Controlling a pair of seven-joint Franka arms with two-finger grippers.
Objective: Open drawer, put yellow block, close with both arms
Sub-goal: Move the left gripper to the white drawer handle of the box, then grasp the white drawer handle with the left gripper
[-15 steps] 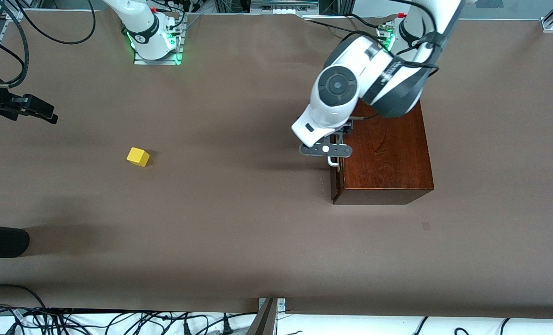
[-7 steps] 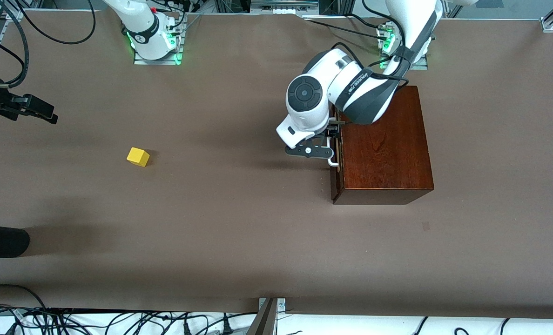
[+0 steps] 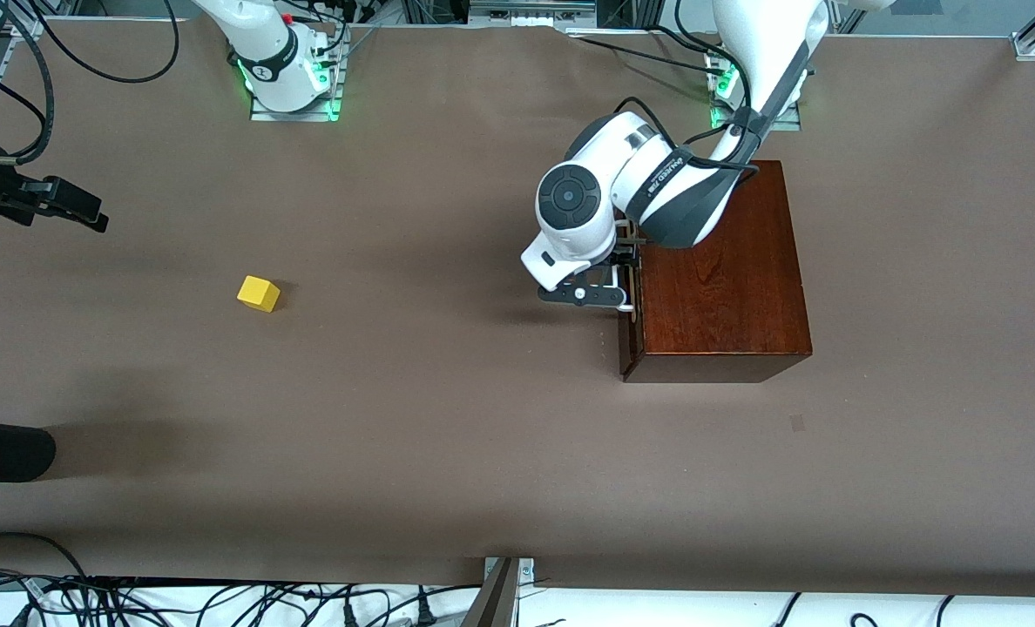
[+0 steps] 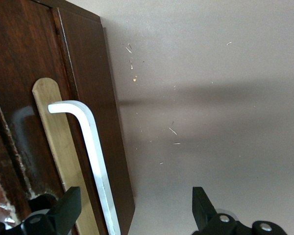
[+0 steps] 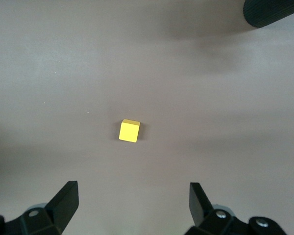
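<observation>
Brown table (image 3: 448, 453), drawer (image 4: 83, 98) shut (handle (image 4: 90, 152) unheld)

The left arm (image 3: 657, 187) is white with dark grey bands, a round grey cap and thin black cables. Its pincer (image 4: 134, 215) has black fingers (image 4: 68, 208) with small silver screws, maybe.

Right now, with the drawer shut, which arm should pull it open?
Left. Its open hand is already at the drawer's white handle, one finger against the drawer front. The right hand waits, open, high over the yellow block.
</observation>
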